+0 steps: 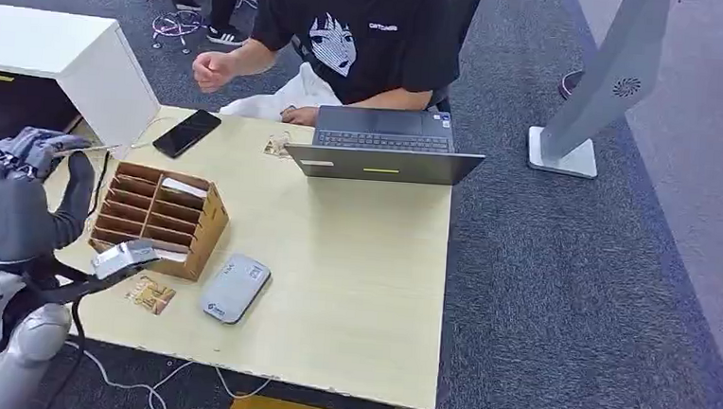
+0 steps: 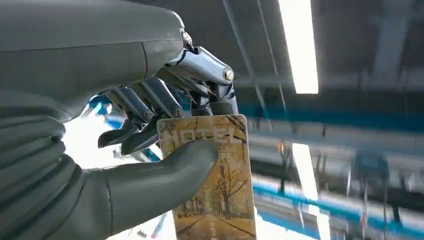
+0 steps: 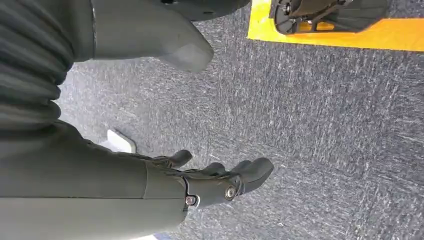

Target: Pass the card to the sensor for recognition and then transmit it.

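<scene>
Your left hand pinches the thin, stiff, likely slippery hotel key card by its upper end, so keep thumb and fingers on its flat faces, while your right hand hangs with fingers loosely apart, holding nothing.

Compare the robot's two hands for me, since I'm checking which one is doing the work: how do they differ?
The left hand pinches a hotel card between thumb and fingers; the right hand holds nothing, its fingers apart. The left hand is raised over the left part of the table, while the right hand hangs over grey carpet. Both have a grey ribbed cover, a thick grey thumb and darker fingers.
</scene>
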You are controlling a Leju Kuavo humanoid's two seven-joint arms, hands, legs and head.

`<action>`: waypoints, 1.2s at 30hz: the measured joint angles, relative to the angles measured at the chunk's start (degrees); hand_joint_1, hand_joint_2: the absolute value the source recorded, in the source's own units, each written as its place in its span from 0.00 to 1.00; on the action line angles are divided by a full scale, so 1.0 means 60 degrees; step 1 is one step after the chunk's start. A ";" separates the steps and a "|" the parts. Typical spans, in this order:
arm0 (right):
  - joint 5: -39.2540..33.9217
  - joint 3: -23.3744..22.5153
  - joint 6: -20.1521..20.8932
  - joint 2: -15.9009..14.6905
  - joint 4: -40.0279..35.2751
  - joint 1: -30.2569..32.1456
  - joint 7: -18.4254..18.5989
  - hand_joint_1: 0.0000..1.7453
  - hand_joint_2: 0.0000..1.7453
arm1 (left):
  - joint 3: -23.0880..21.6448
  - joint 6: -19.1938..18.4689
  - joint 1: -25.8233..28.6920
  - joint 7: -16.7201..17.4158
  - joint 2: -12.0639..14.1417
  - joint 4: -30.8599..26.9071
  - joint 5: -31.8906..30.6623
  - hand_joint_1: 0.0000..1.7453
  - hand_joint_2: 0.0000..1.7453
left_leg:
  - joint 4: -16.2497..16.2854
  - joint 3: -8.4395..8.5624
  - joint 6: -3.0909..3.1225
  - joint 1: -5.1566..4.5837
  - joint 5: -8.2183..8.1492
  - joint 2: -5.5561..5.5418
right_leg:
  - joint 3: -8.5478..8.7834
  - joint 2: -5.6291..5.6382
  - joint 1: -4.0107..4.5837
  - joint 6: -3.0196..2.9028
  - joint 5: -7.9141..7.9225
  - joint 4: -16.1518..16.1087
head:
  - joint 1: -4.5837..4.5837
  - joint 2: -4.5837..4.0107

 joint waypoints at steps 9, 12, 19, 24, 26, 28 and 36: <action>0.0055 -0.0065 -0.0054 0.0066 0.0000 0.0037 0.0095 0.00 1.00 | 0.1012 0.0160 0.0422 -0.0193 -0.0914 -0.0688 -0.0946 1.00 1.00 | 0.0000 -0.0002 0.0001 -0.0001 0.0000 -0.0004 | 0.0001 -0.0004 -0.0001 0.0001 -0.0001 -0.0001 | 0.0000 0.0000; 0.0054 -0.0073 -0.0054 0.0066 0.0004 0.0040 0.0098 0.00 1.00 | 0.1136 0.0160 0.0470 -0.0193 -0.1016 -0.0750 -0.0950 1.00 1.00 | 0.0000 0.0000 0.0000 0.0000 0.0001 -0.0003 | 0.0001 -0.0004 0.0000 0.0000 0.0000 -0.0001 | -0.0004 0.0000; 0.0055 -0.0076 -0.0055 0.0065 0.0004 0.0039 0.0098 0.00 1.00 | 0.1169 0.0160 0.0518 -0.0193 -0.1140 -0.0819 -0.0953 1.00 1.00 | 0.0000 -0.0001 0.0000 0.0000 0.0001 -0.0004 | 0.0002 -0.0005 0.0000 0.0000 0.0000 -0.0001 | 0.0000 0.0000; 0.0178 -0.0076 -0.0047 0.0065 0.0004 0.0038 0.0156 0.00 1.00 | 0.1311 0.0160 0.0511 0.0025 -0.1220 -0.0772 -0.1898 1.00 1.00 | 0.0000 -0.0001 0.0000 -0.0001 0.0000 -0.0004 | 0.0000 -0.0004 -0.0001 0.0001 -0.0001 -0.0001 | 0.0004 0.0000; 0.0269 -0.0076 -0.0033 0.0065 0.0004 0.0037 0.0175 0.00 1.00 | 0.1362 0.0160 0.0469 0.0352 -0.1212 -0.0561 -0.2478 1.00 1.00 | 0.0000 0.0000 0.0000 -0.0001 0.0000 -0.0003 | -0.0001 -0.0004 -0.0001 0.0001 0.0000 -0.0001 | 0.0000 0.0000; 0.0375 -0.0076 -0.0018 0.0066 0.0004 0.0038 0.0186 0.00 1.00 | 0.1424 0.0160 0.0330 0.0759 -0.1191 -0.0155 -0.3042 1.00 1.00 | 0.0000 0.0000 0.0000 -0.0001 0.0001 -0.0005 | 0.0000 -0.0006 0.0000 0.0001 0.0000 -0.0001 | 0.0000 0.0000; 0.0736 -0.0076 0.0102 0.0066 0.0004 0.0020 0.0280 0.00 1.00 | 0.1610 0.0145 -0.0798 0.1750 -0.0862 0.2152 -0.3981 1.00 1.00 | 0.0000 0.0004 -0.0002 0.0001 0.0018 -0.0006 | -0.0006 -0.0007 0.0002 -0.0007 0.0009 0.0001 | 0.0000 0.0000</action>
